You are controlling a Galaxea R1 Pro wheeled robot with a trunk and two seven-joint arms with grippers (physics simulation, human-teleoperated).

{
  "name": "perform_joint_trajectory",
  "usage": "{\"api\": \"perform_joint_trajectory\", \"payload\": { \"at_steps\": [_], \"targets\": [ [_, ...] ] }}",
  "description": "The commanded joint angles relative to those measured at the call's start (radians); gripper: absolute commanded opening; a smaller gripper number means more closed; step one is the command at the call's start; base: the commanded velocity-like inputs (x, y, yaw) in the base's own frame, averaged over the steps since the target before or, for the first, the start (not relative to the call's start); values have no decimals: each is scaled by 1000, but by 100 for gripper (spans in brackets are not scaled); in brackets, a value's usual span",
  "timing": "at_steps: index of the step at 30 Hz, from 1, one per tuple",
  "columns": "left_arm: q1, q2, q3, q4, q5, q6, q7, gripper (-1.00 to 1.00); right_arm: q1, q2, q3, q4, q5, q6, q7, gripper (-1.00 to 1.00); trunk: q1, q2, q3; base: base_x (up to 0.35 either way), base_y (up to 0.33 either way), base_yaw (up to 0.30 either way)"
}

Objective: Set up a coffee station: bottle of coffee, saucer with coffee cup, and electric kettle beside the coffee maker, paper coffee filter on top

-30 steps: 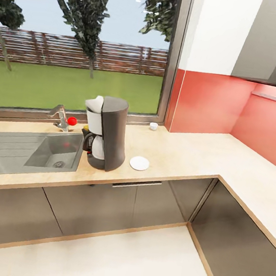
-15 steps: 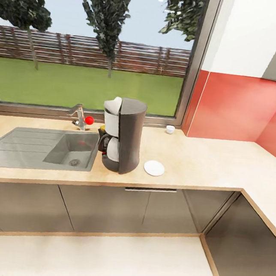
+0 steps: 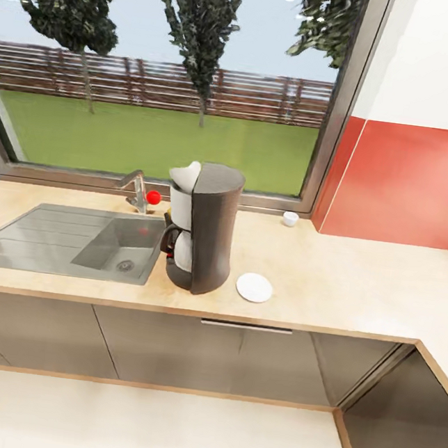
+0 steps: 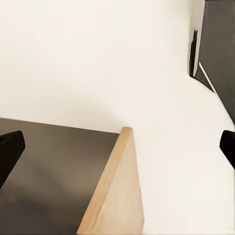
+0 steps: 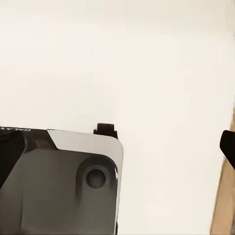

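A wide window looks onto lawn and fence above the long wood-grain tabletop [image 3: 357, 282], which runs over grey cabinets with a red splashback at the right. The grey sink [image 3: 75, 241] is set into it at the left and its basin looks empty, a faucet [image 3: 136, 189] with a red knob behind it. Beside the sink stands the coffee maker [image 3: 206, 229], dark, tall and rigid, probably top-heavy; it need only stay put. Its small carafe sits in the front, and whether it holds anything is too small to tell; a pale shape on top may be the paper filter, though that is not sure. The saucer [image 3: 254, 287] lies flat and bare just beside the machine: stiff, thin, breakable, and best pinched at its rim. The coffee cup [image 3: 290, 219] sits well apart at the window sill, light, smooth and fragile; one finger inside and one outside the wall would hold it, and what is in it cannot be seen. Both things lie far beyond the fingers. In the wrist views dark tips of the left fingers [image 4: 11, 149] and the right fingers [image 5: 228, 147] show at the frame edges over pale floor, spread wide and holding nothing.
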Motion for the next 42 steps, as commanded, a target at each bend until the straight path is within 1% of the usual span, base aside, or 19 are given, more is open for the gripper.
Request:
{"api": "perform_joint_trajectory", "payload": {
  "at_steps": [1,12,17,28,37,42],
  "targets": [
    [0,0,9,-2,-10,5,7,100,-1,-1,9,0,-10,-3,-1,100,1,-2,-2,20,-313,19],
    [0,-5,8,-2,-9,-1,15,100,-1,1,8,0,-12,-2,-6,100,1,-2,-2,-34,-289,3],
    [0,2,11,-4,-10,-4,14,100,-1,1,8,0,-12,-2,-6,100,1,-2,-2,-15,-36,0],
    [-1,-2,11,-6,-11,-4,14,100,-1,1,8,0,-12,-2,-8,100,1,-2,-2,-18,-1,0],
    [-1,1,10,-7,-11,-9,13,100,-1,2,8,0,-15,-4,-8,100,1,-2,-2,-236,0,0],
    [0,4,7,-7,-10,-38,12,100,-1,2,8,0,-17,-5,-8,100,1,-2,3,-182,0,0]
  ]
}}
